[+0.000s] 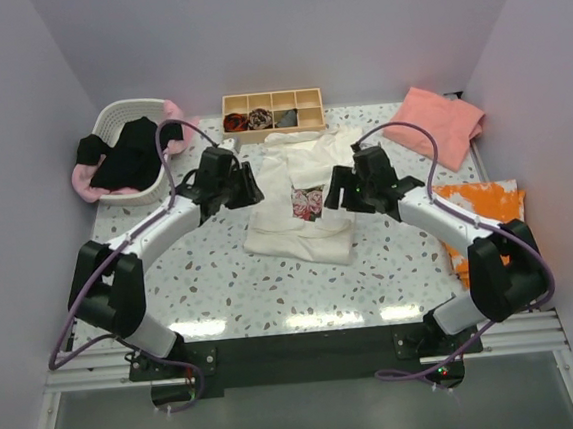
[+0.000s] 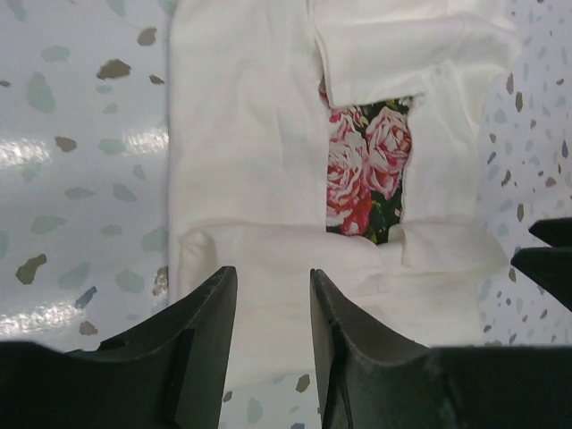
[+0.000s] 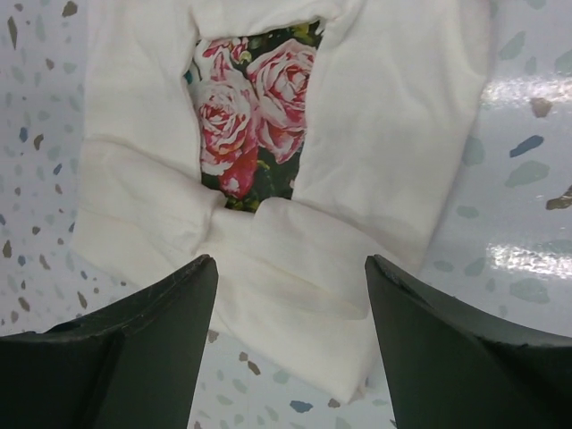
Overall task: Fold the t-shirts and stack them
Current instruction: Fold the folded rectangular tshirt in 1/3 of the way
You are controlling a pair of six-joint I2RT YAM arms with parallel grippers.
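Both my claws stand open over the cream t-shirt (image 1: 299, 238), holding nothing: the left claw (image 2: 273, 273) narrowly parted, the right claw (image 3: 290, 261) wide. The shirt lies mid-table, nearer the far edge, its sides folded in around the rose print (image 1: 308, 203). If a fingertip catches the near hem (soft cloth clings), pulling away could drag the folds undone.

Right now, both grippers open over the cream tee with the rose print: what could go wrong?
The cream rose-print tee lies loosely folded, layers meeting unevenly, and may fall open. The left gripper or right gripper could pinch one layer only, dragging the fold apart.
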